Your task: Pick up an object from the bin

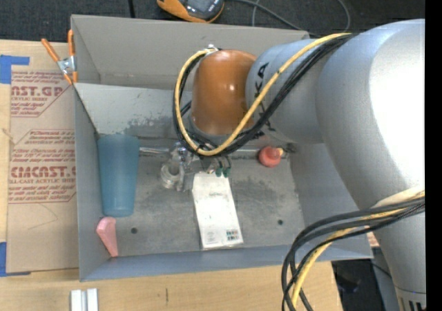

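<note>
My arm [359,95] crosses in from the right, and its orange cover [219,92] hides the wrist. Gripper [179,159] sits low mid-bin, over a small clear thing [170,177] just beside the white box [215,209]. Open or closed: cannot tell. Blue cup [119,175] lies apart, likely leaving room.

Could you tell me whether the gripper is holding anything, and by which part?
Cannot be told; the gripper sits between the blue cup and white box.

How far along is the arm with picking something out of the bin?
Done so far: the gripper is down inside the bin, between the blue cup and the white box. In hand: nothing visibly held. Left: grasping and lifting; cup, box, red piece and pink piece all lie on the floor.
</note>
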Available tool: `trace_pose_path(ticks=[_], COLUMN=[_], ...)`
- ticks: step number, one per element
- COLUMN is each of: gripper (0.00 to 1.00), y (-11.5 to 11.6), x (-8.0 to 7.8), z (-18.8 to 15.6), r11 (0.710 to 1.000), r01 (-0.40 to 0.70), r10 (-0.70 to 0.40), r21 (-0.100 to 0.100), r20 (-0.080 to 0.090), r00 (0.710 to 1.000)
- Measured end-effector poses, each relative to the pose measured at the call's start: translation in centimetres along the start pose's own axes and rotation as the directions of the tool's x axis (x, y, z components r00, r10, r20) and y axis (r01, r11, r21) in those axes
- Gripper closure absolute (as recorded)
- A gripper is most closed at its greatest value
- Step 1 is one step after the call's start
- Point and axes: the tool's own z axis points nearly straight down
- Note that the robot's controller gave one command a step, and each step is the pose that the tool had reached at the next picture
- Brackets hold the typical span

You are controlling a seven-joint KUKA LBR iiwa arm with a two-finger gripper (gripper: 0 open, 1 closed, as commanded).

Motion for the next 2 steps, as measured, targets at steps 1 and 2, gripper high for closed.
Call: trace_pose_path(ticks=[1, 2], gripper=[1.0, 1.0], y=[-0.2, 0.0], x=[0.9, 1.0], z=[-1.6, -4.2], r11=[1.0, 1.0], r01=[0.024, 0.024], r10=[-0.024, -0.024], r21=[0.0, 0.0], r20=[-0.002, 0.001], r00=[1.0, 1.0])
